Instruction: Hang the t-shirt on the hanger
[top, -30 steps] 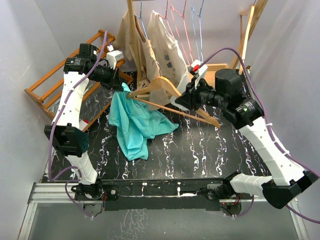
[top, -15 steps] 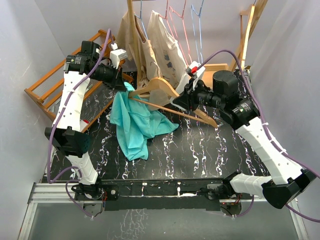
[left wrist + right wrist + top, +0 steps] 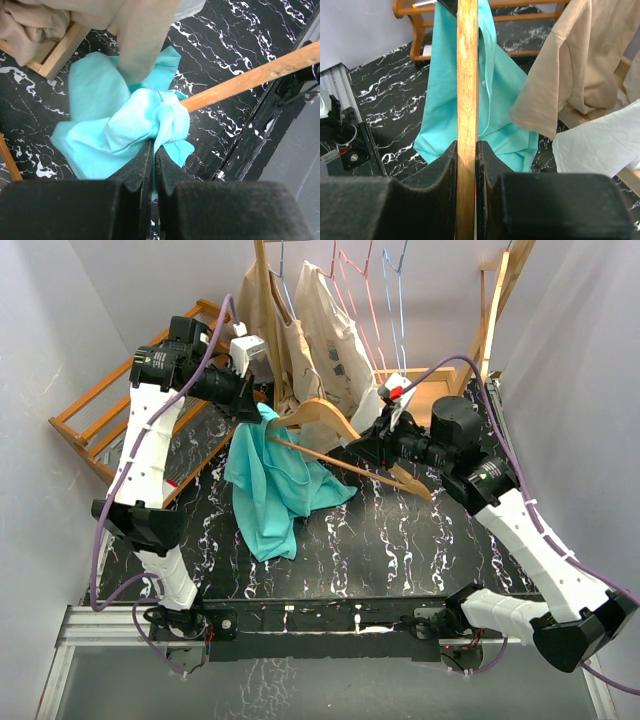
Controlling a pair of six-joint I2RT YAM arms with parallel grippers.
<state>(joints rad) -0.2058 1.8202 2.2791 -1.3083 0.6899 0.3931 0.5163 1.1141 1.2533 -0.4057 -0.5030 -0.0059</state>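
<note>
The left arm has shifted slightly toward the middle of the table [image 3: 400,535]. The left gripper [image 3: 154,146], jaws pressed together on a bunch of the t-shirt [image 3: 268,485], holds it up near the far-left corner, the rest trailing onto the table. The right gripper [image 3: 467,147] pinches the right shoulder of the hanger [image 3: 322,412], whose left tip sits inside the held cloth.

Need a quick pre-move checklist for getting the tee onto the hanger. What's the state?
1. Cloth grip: left pincer shut on the t-shirt, ok.
2. Hanger grip: right pincer shut on the hanger, ok.
3. Hanger end meets the bunched cloth: ok.
4. Hanger end inside the neck opening: cannot tell.
5. Cloth over both hanger shoulders: not ok, it hangs at one end only.
6. Hanger apart from the beige shirts: cannot tell.
</note>
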